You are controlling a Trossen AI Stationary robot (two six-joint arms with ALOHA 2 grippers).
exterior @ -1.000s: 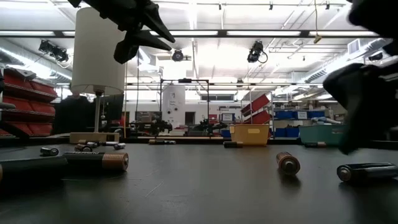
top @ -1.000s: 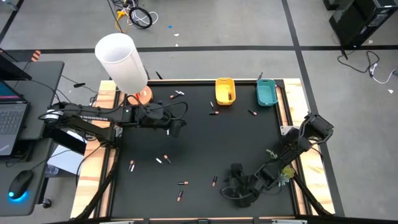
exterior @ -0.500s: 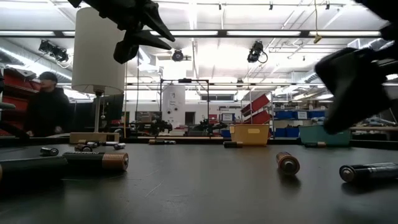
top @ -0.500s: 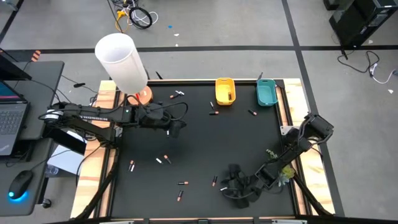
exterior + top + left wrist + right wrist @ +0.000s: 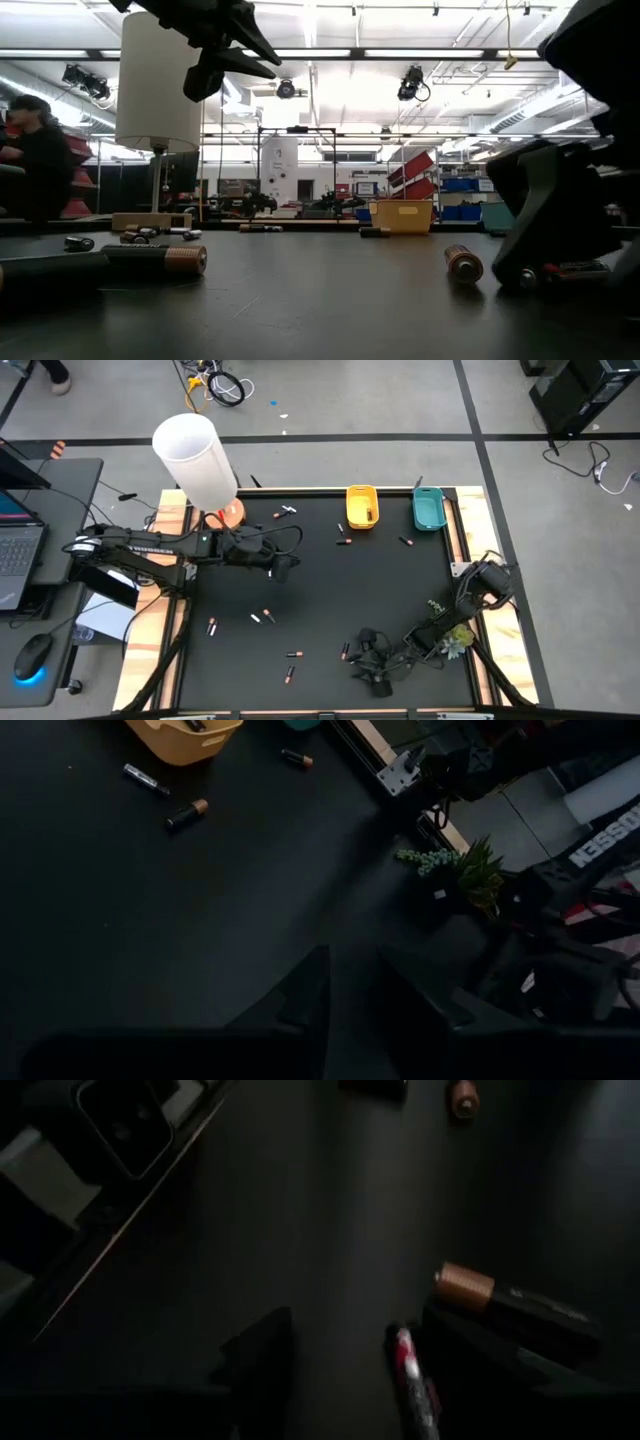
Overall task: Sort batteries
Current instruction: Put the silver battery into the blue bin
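Right gripper [image 5: 362,658] down at the table's near edge, fingers apart around a red battery [image 5: 412,1376] that lies on the black mat [image 5: 330,585] between them, not yet clamped; copper-tipped dark battery [image 5: 515,1308] just beside one finger. In the low view, the same gripper [image 5: 560,225] as a dark bulk masking most of the battery [image 5: 560,271] at its foot; fingertips hard to separate there. Left gripper [image 5: 285,563] raised over the mat's left half, jaws seen narrowly parted in the left wrist view, nothing visible between them. Remaining batteries [image 5: 262,616] scattered across the mat, a few beside the yellow tray [image 5: 362,506] and teal tray [image 5: 428,509] at the far edge; contents of the trays too small to make out. Compared with a second ago: right gripper lowered and shifted leftward toward the battery, jaws slightly narrower; left arm unchanged; a person [image 5: 35,160], partly cut off, now at the low view's left edge
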